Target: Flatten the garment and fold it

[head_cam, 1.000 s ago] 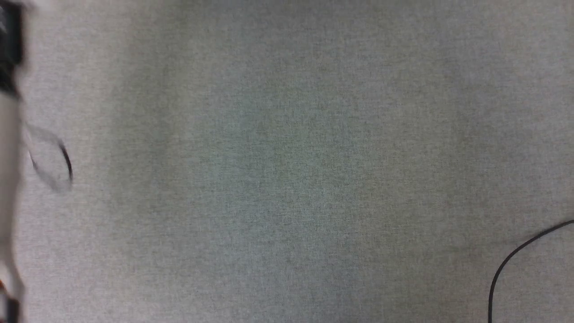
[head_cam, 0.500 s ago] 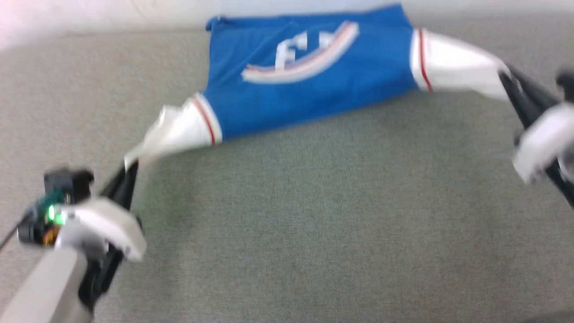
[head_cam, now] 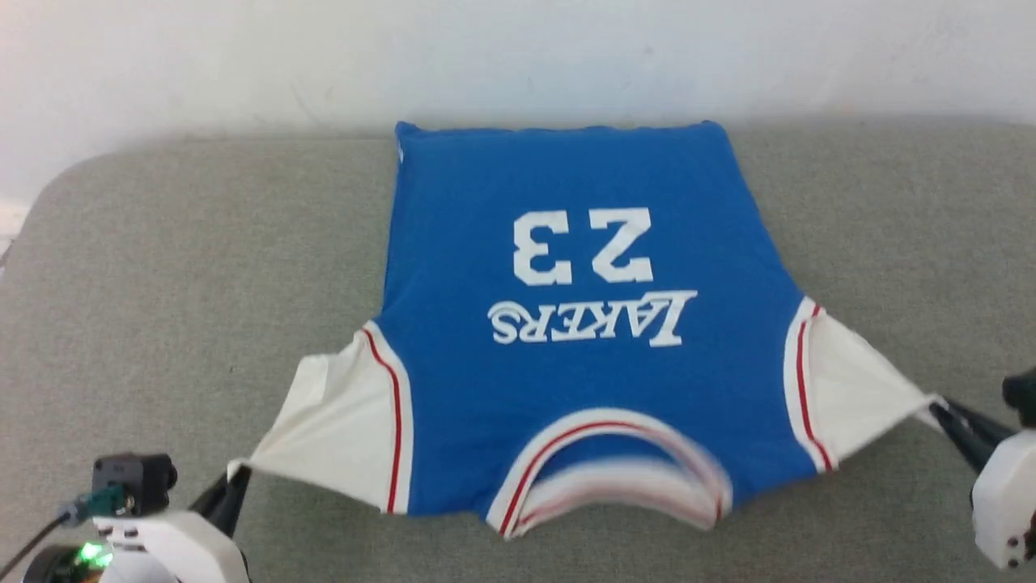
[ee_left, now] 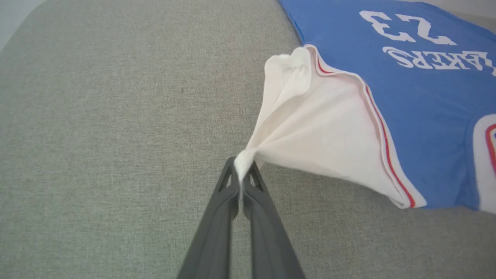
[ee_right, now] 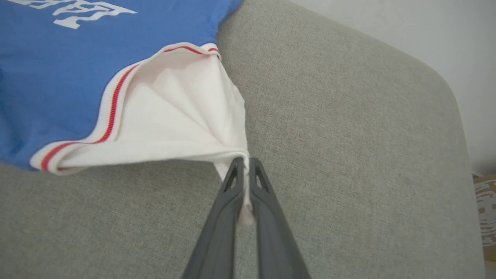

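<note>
The garment point(head_cam: 583, 324), a royal-blue jersey with white sleeves and red-and-white trim, lies spread on the grey table with its white "LAKERS 23" print up and its collar toward me. My left gripper point(head_cam: 235, 479) is shut on the tip of one white sleeve point(ee_left: 310, 131), which is stretched into a cone toward the pinch point(ee_left: 241, 167). On the other side my right gripper point(head_cam: 943, 413) is shut on the opposite sleeve tip point(ee_right: 186, 116), with cloth caught between its dark fingers point(ee_right: 226, 201). Both sleeves are pulled outward and lifted slightly off the surface.
The grey fabric-covered table point(head_cam: 162, 267) has rounded far corners and ends at a white wall point(head_cam: 518, 57). Bare cloth surface lies left and right of the jersey. A cardboard box point(ee_right: 486, 209) shows beyond the table edge in the right wrist view.
The head camera has tilted up from bare table. Over the last half second the jersey came down from a lifted, bunched hang to lying spread with the print showing.
</note>
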